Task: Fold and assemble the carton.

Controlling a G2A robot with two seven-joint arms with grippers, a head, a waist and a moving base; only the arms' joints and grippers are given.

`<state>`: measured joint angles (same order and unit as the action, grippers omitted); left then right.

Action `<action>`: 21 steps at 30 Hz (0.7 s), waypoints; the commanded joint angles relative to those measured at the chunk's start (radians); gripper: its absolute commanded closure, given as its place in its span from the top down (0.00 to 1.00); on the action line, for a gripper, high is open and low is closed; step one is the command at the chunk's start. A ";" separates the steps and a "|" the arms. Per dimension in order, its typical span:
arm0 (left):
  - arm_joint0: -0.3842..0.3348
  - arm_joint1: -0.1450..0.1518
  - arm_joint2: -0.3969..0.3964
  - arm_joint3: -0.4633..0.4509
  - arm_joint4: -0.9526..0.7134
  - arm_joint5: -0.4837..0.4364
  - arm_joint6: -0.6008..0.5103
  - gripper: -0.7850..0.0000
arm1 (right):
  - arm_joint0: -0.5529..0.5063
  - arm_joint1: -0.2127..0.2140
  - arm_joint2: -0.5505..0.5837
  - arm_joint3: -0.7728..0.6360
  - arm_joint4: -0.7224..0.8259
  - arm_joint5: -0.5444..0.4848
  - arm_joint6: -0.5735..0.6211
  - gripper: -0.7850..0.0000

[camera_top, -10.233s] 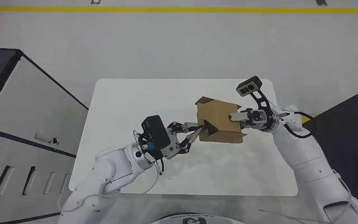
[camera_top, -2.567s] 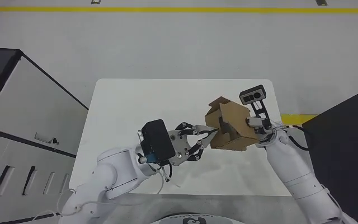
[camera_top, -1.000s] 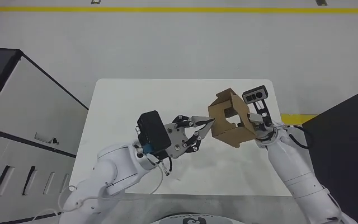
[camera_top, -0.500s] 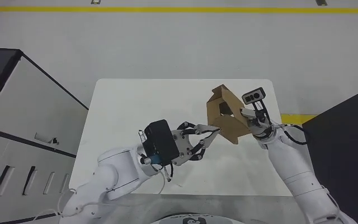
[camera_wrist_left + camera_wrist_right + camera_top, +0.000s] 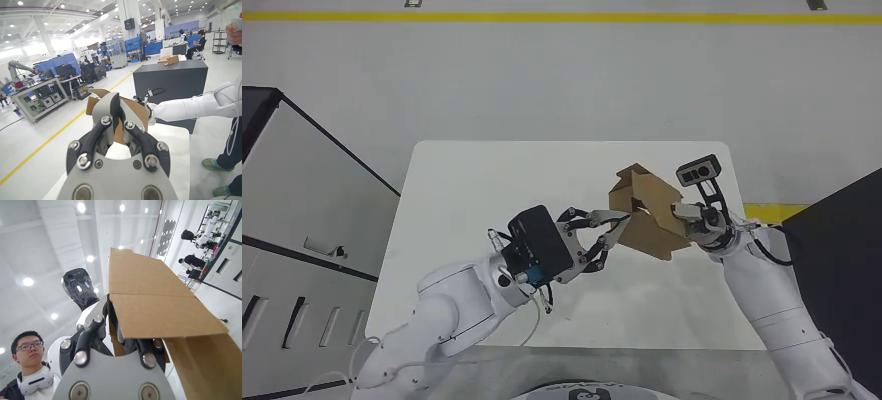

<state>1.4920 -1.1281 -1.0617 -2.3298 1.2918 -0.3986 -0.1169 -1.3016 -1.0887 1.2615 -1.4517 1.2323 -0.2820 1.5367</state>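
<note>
Carton (image 5: 657, 232) hung tilted near table's (image 5: 472, 200) right edge, opening apparently leftward; left fingers (image 5: 105, 108) and right fingers (image 5: 98, 313) closed on its walls.

wide room over the left half of the table (image 5: 457, 190), carton (image 5: 650, 222) (pinched between left gripper (image 5: 614, 220) and right gripper (image 5: 674, 212)) blocking the right half

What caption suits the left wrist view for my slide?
Left gripper pinching an edge of the carton over the white table, the right arm holding its far side.
</note>
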 commanded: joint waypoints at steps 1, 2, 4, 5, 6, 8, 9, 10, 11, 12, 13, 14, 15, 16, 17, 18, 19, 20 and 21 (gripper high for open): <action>0.001 0.000 0.001 0.001 -0.007 -0.006 0.000 0.00 | -0.001 -0.001 0.001 -0.007 -0.005 0.001 -0.001 0.00; 0.002 0.000 0.003 0.002 -0.008 -0.009 -0.001 0.00 | -0.001 -0.001 0.002 -0.009 -0.006 0.001 -0.001 0.00; 0.001 0.000 0.006 0.001 -0.010 -0.017 -0.004 0.00 | 0.000 -0.002 0.001 -0.014 -0.011 0.004 -0.001 0.00; 0.000 0.000 0.008 0.002 -0.012 -0.021 -0.006 0.00 | 0.000 -0.002 0.001 -0.017 -0.012 0.005 -0.001 0.00; 0.000 0.000 0.010 0.003 -0.012 -0.026 -0.010 0.00 | 0.000 -0.003 0.001 -0.018 -0.013 0.005 -0.001 0.00; -0.001 0.000 0.012 0.004 -0.014 -0.032 -0.015 0.00 | -0.001 -0.004 0.000 -0.020 -0.011 0.008 -0.001 0.00; -0.001 0.000 0.014 0.005 -0.016 -0.034 -0.017 0.00 | -0.001 -0.005 0.001 -0.021 -0.010 0.009 -0.001 0.00; -0.001 0.000 0.015 0.005 -0.016 -0.036 -0.019 0.00 | -0.001 -0.005 0.000 -0.021 -0.010 0.011 -0.001 0.00; -0.001 0.000 0.016 0.005 -0.017 -0.038 -0.021 0.00 | -0.001 -0.005 0.000 -0.021 -0.009 0.015 -0.001 0.00; -0.002 -0.001 0.016 0.005 -0.018 -0.038 -0.021 0.00 | -0.002 -0.006 0.000 -0.021 -0.009 0.019 -0.001 0.00; -0.002 -0.001 0.016 0.006 -0.018 -0.039 -0.024 0.00 | -0.002 -0.006 0.001 -0.021 -0.008 0.022 -0.001 0.00; -0.002 -0.001 0.015 0.005 -0.018 -0.039 -0.027 0.00 | -0.003 -0.007 0.001 -0.022 -0.008 0.027 -0.001 0.00; -0.002 0.000 0.015 0.005 -0.017 -0.040 -0.029 0.00 | -0.003 -0.007 0.000 -0.023 -0.006 0.031 -0.001 0.00; -0.002 0.000 0.014 0.005 -0.016 -0.041 -0.033 0.00 | -0.004 -0.008 0.001 -0.024 -0.004 0.034 -0.001 0.00; -0.002 0.000 0.014 0.005 -0.016 -0.042 -0.035 0.00 | -0.005 -0.008 0.001 -0.025 -0.004 0.036 -0.001 0.00; -0.002 0.000 0.014 0.005 -0.015 -0.043 -0.037 0.00 | -0.006 -0.009 0.001 -0.026 -0.005 0.038 -0.001 0.00; -0.001 0.000 0.014 0.005 -0.013 -0.046 -0.041 0.00 | -0.007 -0.009 0.000 -0.029 -0.001 0.042 -0.001 0.00; 0.000 0.000 0.014 0.005 -0.013 -0.047 -0.041 0.00 | -0.008 -0.010 -0.001 -0.033 0.002 0.045 -0.001 0.00; 0.001 0.000 0.015 0.006 -0.013 -0.047 -0.043 0.00 | -0.009 -0.011 -0.002 -0.035 0.005 0.048 -0.001 0.00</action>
<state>1.4917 -1.1278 -1.0478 -2.3249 1.2784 -0.4449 -0.1584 -1.3092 -1.0988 1.2607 -1.4839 1.2340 -0.2370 1.5359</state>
